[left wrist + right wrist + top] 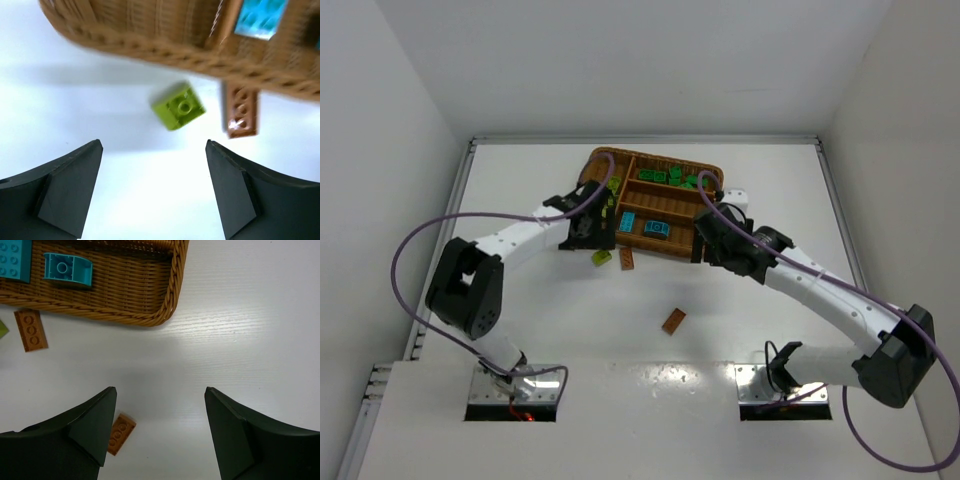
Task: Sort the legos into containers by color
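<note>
My left pincer (pixel 154 146) gapes empty over the worktop (pixel 75 100); the lime lego (pixel 179 106) lies just ahead, outside the tray (pixel 150 40). I'd centre on it, square the jaws to its skewed sides, clear of the rim. Right pincer (pixel 160 392) apart, empty.

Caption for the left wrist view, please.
Open left gripper over a lime brick and an orange-brown brick just outside the wicker tray.

Left pincer (pixel 154 149) wide apart, right pincer (pixel 160 391) parted, both empty, arms (pixel 515 238) stretched forward, apparently angled down
</note>
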Controlling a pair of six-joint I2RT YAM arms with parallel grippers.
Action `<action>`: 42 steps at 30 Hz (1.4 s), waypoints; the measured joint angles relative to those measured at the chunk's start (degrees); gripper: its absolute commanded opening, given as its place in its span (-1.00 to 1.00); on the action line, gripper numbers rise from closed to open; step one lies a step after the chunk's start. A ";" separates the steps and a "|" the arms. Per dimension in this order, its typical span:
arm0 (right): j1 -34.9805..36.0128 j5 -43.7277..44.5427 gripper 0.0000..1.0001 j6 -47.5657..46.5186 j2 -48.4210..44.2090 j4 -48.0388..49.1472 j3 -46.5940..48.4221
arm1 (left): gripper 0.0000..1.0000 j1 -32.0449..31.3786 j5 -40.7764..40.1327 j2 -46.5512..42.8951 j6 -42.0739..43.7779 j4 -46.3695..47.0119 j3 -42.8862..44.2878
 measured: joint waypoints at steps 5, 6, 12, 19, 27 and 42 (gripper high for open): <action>0.00 -0.11 0.45 0.02 0.00 0.09 0.00 | 0.82 0.20 2.51 1.49 0.07 4.52 -6.25; 0.00 -0.13 0.45 0.02 0.00 0.09 0.00 | 0.82 0.17 2.80 2.32 0.44 5.07 -6.27; 0.00 -0.13 0.45 0.02 0.00 0.02 0.00 | 0.67 0.09 3.76 8.63 2.05 10.49 -5.29; 0.00 -0.04 0.45 0.02 -0.13 -0.02 0.00 | 0.13 -0.04 4.22 10.49 2.51 13.64 -4.17; 0.00 0.00 0.45 0.02 -0.24 -0.44 0.00 | -0.68 -0.90 4.57 8.52 2.14 14.34 -5.07; 0.00 -0.68 0.45 0.07 -0.24 -0.22 -0.04 | -0.73 3.76 2.78 4.15 2.12 2.36 15.98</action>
